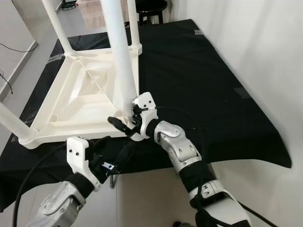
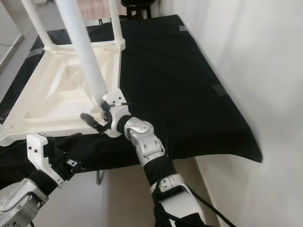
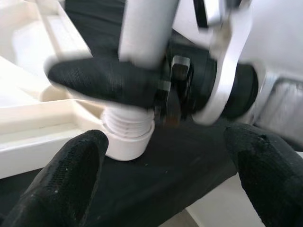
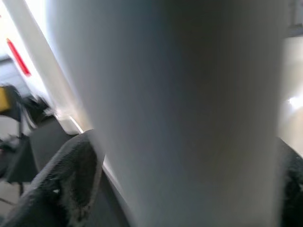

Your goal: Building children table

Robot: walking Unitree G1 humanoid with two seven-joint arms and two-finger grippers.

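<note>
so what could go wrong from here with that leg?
1. The right gripper is open around the white leg just above its socket. The left wrist view shows thread still exposed, so the leg seems not fully seated and could cross-thread or wobble loose.
2. That corner of the upturned tabletop sits close to the edge of the black-covered bench; twisting might push it off.
3. The left gripper hangs open below the edge, bracing nothing.
</note>
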